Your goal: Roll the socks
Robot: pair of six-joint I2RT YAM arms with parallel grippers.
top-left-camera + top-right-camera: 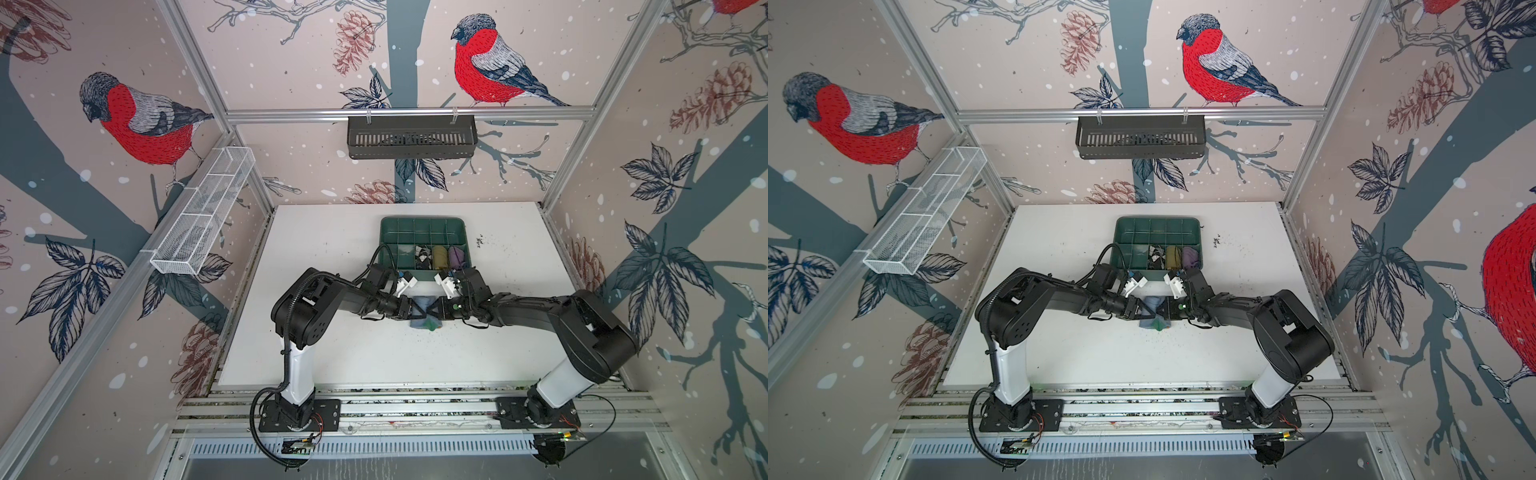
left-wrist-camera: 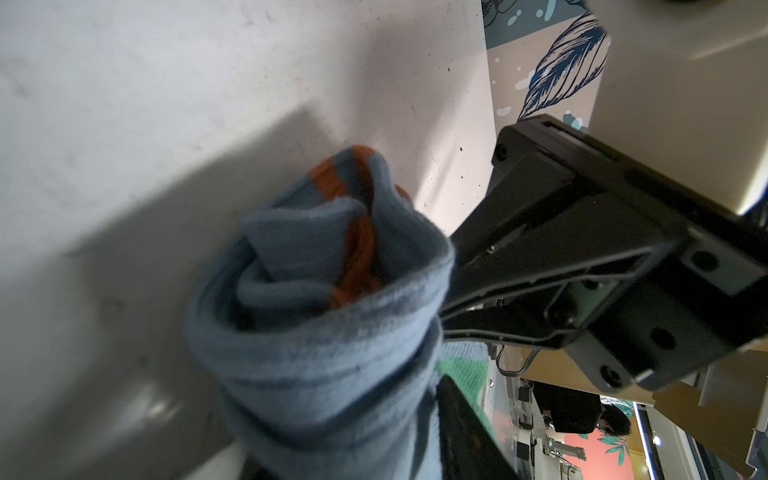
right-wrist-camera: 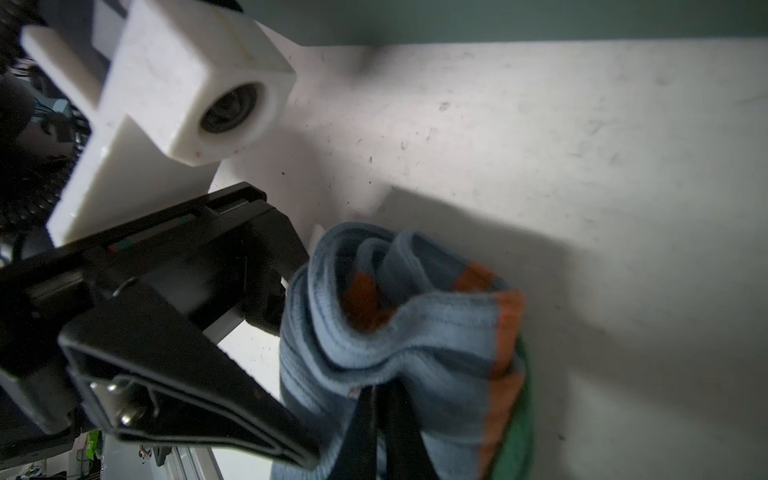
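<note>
Just on the near side of the dark green plastic compartment tray (image 1: 422, 220), the light blue sock (image 2: 332, 332), a soft ribbed knit with orange stripes and a green toe, sits as a loose bundle on the scuffed white table (image 1: 332, 340). Your left gripper (image 1: 415, 311) straddles the thick body of this bundle, with one black finger on each side. Your right gripper (image 3: 376, 409) is pinched closed on a thin outer fold of the same sock.

For this step, I think you should draw that fold over the bundle slowly and hold the left side firm, because the knit stretches and the inner layers can spring loose. The open end shows several curled layers, so the roll seems not tight.

Farther, in the tray's near row, the black-grey-white argyle sock (image 1: 422, 255) lies bundled beside an olive-yellow roll (image 1: 439, 257) and a purple roll (image 1: 456, 257).
</note>
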